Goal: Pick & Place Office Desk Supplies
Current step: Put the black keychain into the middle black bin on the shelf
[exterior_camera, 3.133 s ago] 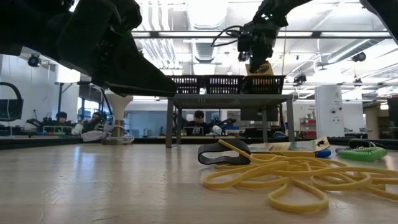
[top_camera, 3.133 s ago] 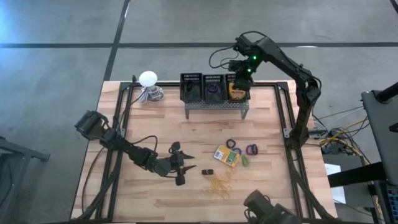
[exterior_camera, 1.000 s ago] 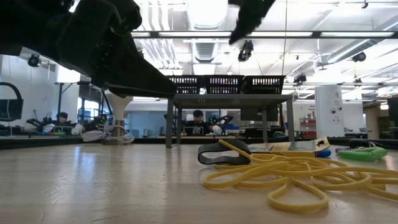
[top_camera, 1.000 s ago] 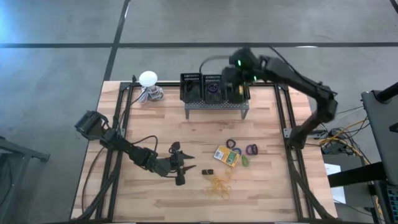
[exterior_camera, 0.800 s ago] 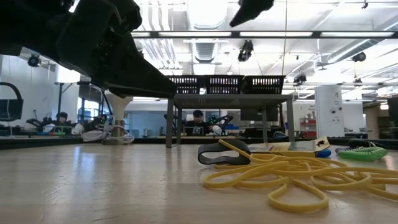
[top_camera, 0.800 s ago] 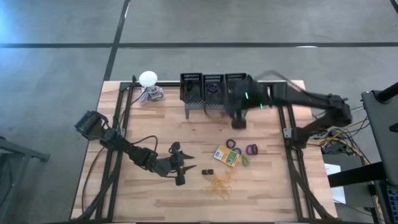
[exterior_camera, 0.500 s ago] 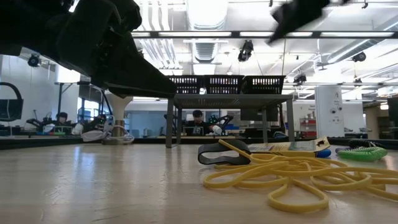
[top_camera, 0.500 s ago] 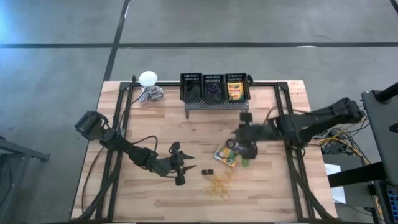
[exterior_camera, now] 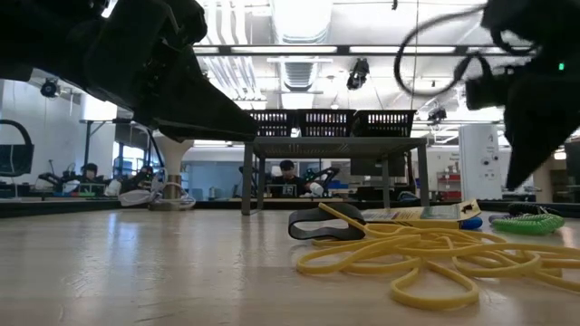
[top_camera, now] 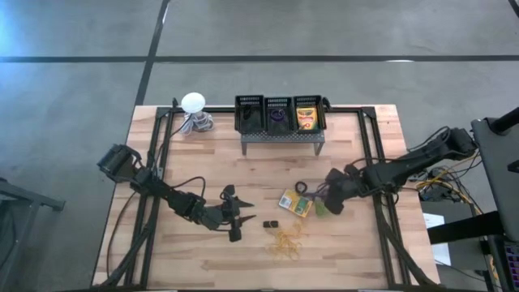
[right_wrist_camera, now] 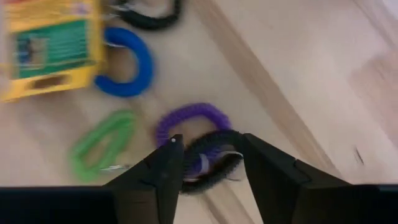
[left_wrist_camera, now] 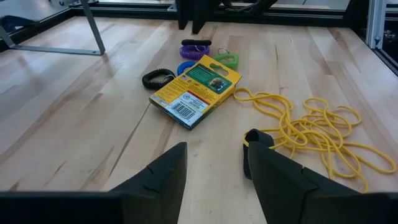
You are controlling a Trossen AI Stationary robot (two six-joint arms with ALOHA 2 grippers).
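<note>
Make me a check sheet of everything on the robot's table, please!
Surface: wooden table, pale planks, black frame rails.
Job's things: crayon box flat mid-table; another crayon box in the stand's right bin; yellow rubber bands in a loose pile; purple ring, blue ring, green clip and black ring beside the flat box.
Clutter: grey stand; white ball.
Grippers: right pincer open, low over the purple ring; left pincer open, waiting near the bands.
Cables: coiled cord by the ball.
Surroundings: grey floor; people at desks behind.
</note>
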